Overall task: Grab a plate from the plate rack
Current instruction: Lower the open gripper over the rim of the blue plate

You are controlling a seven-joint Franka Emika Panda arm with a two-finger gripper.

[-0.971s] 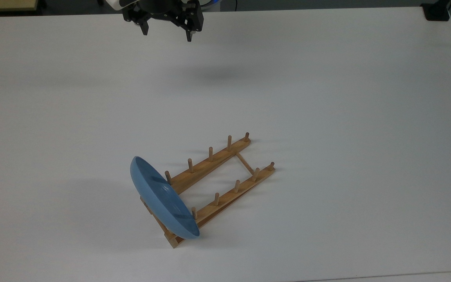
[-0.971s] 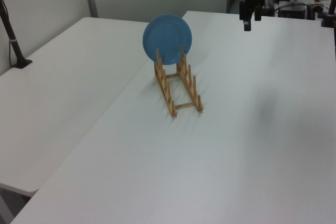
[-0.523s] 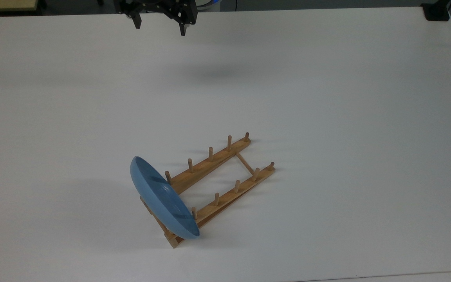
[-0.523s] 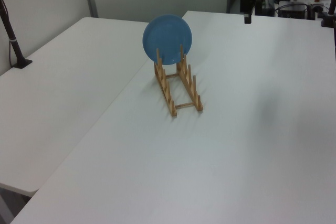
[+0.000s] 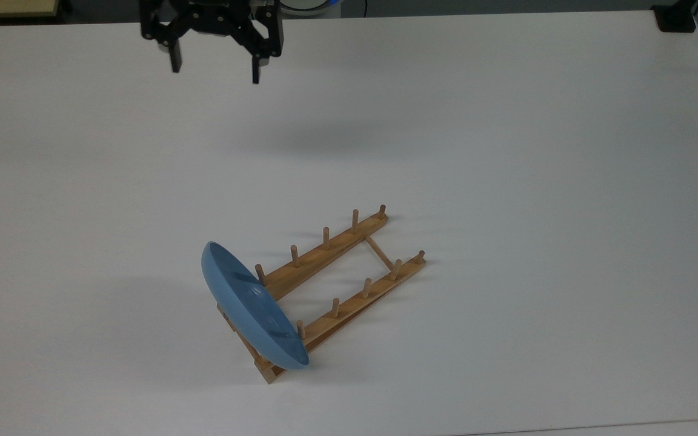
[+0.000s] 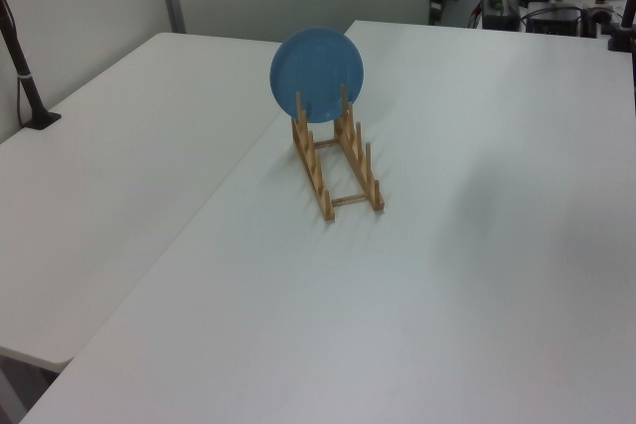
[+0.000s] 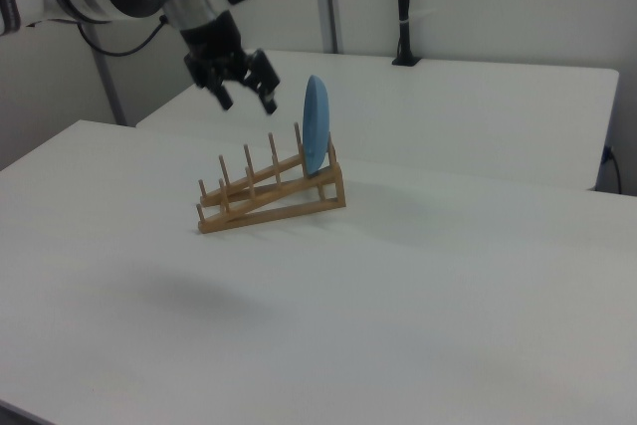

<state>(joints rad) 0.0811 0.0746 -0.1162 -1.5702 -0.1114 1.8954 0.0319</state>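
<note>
In the top view, the tool (image 5: 214,68) hangs near the upper edge of the white table (image 5: 506,151), its two black fingers spread wide with nothing between them. The light-blue plate (image 5: 252,309) stands on edge in the end slot of the wooden plate rack (image 5: 337,272), well apart from the tool, toward the top view's bottom and slightly to the right. The plate's edge line runs diagonally here, from upper left to lower right, while the rack's rails stretch away toward the upper right. In the left view, the plate (image 6: 317,74) shows its full round face, upright between the pegs at the far end of the plate rack (image 6: 338,161). In the right view, the tool (image 7: 242,94) is in the air just to the left of the plate (image 7: 316,136) and a little above its top rim, fingers parted and empty. The plate appears edge-on and nearly vertical at the raised end of the plate rack (image 7: 269,196). Judging by this, the reach should carry the tool over the rim with its fingers straddling the plate's thin edge.
</note>
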